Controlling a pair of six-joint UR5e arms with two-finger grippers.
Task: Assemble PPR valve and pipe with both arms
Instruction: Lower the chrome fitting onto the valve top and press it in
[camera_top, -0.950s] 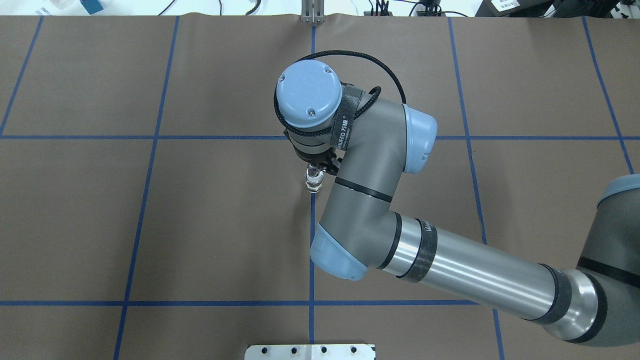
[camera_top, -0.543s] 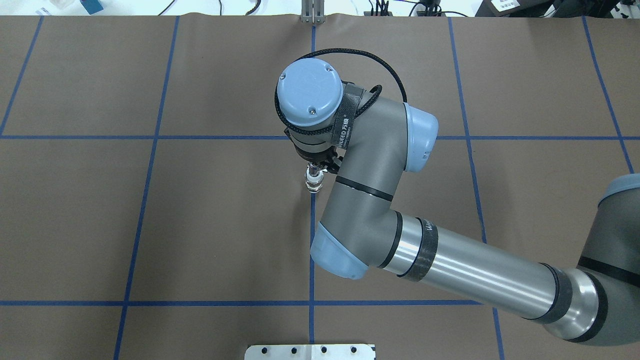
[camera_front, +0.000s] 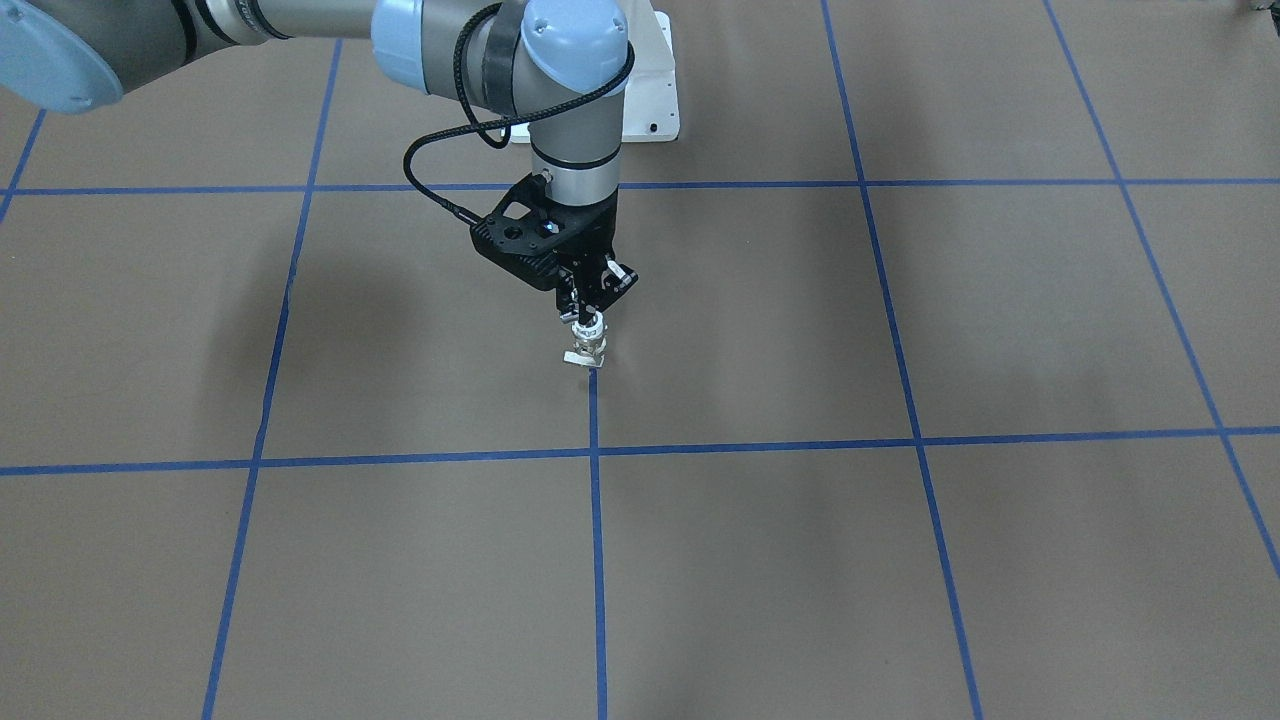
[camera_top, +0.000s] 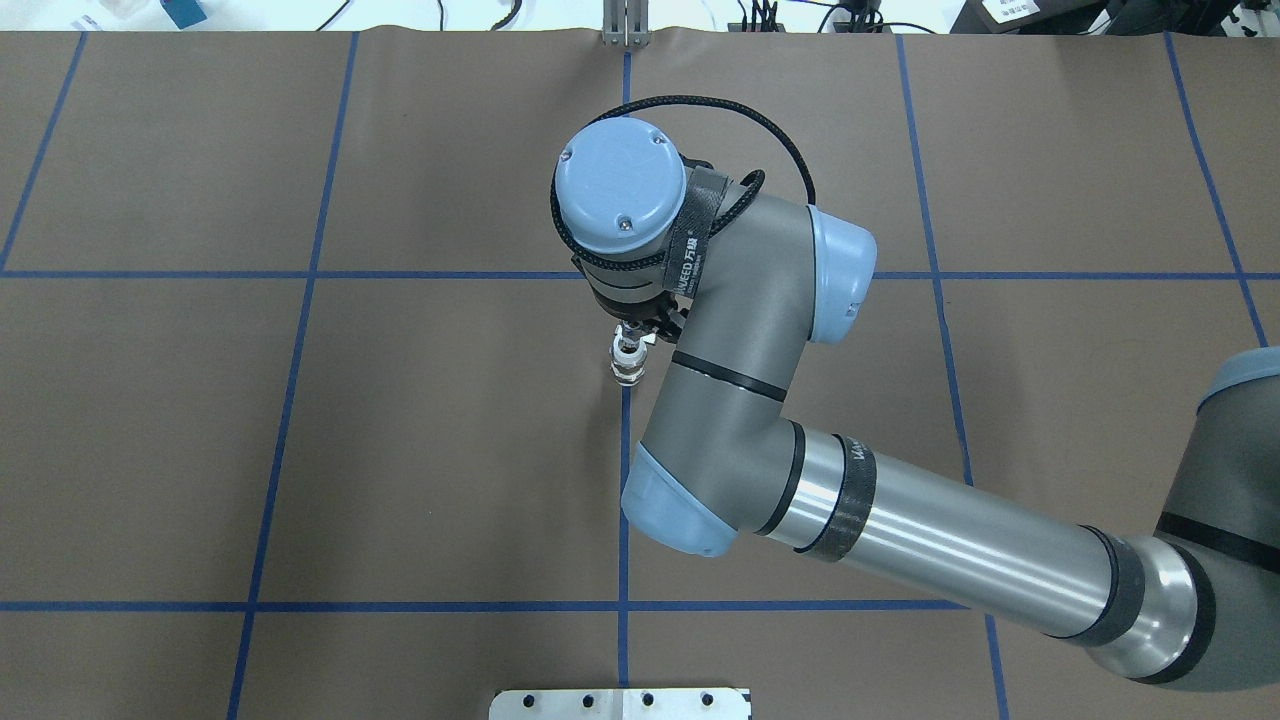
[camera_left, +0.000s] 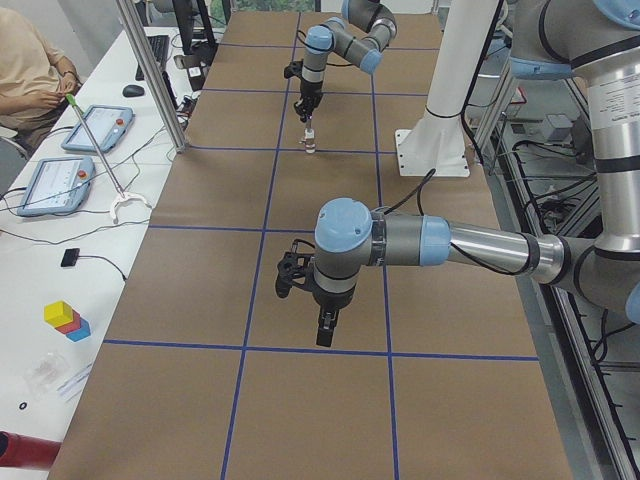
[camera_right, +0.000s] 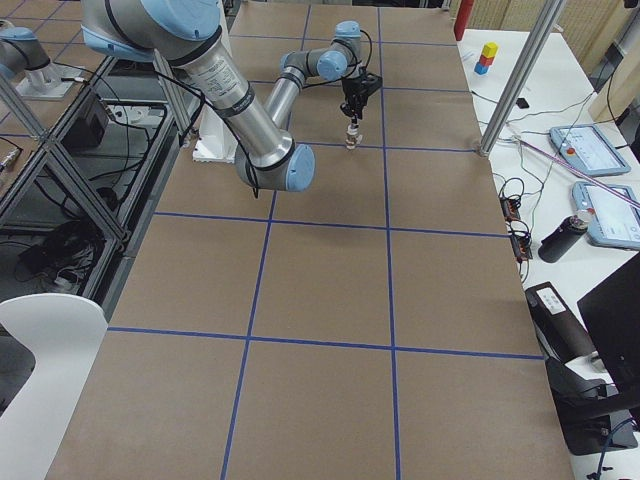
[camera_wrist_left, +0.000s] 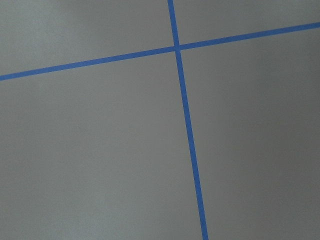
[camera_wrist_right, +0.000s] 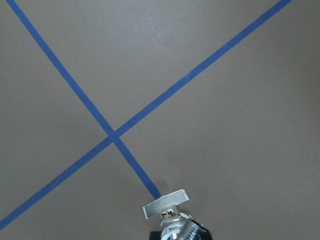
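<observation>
Over table (camera_front: 900, 560), right fingers (camera_front: 577, 306) tight on PPR valve (camera_front: 591, 346)

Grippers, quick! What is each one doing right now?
Left gripper: cannot tell if open or closed.
Right gripper: closed, holding the valve.
</observation>
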